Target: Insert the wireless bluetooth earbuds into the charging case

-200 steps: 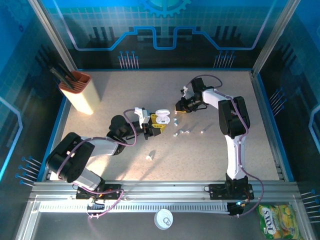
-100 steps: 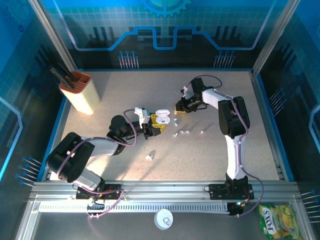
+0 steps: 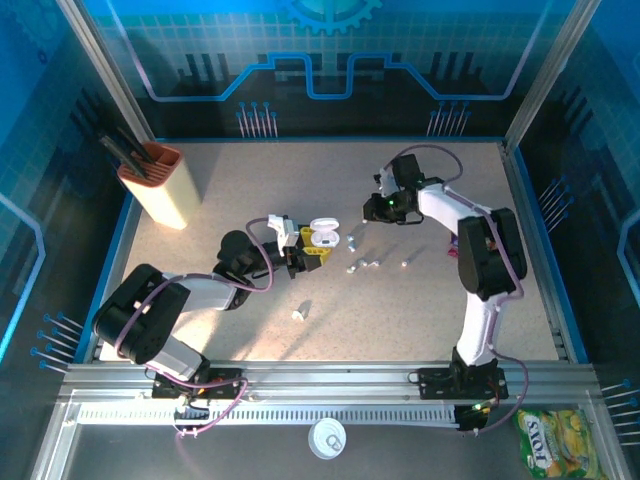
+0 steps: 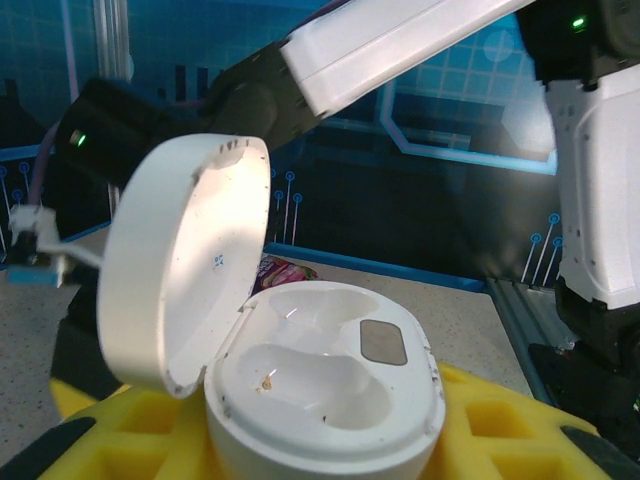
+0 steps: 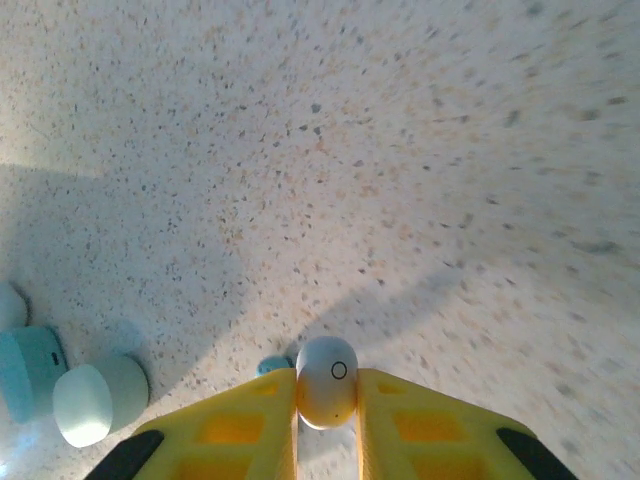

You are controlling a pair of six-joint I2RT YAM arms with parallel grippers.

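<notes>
"Stage?"
"Transfer. My right gripper [image 5: 327, 402] was pinched shut on one earbud [image 5: 326, 383], above the table [image 5: 450, 150]."
"Next?"
"Carry to the open charging case [image 4: 322, 385], clamped in my left gripper [image 4: 320, 450]; I judged it needed alignment with an empty well."

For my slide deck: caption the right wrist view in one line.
Right claw pinches a white earbud between yellow fingers over the speckled table.

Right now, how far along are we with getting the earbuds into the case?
Done: the charging case is open, gripped by the left pincer, with nothing seated inside. In hand: the right pincer pinches one earbud above the table. Left: seating it, then the loose earbuds lying beside the case.
</notes>
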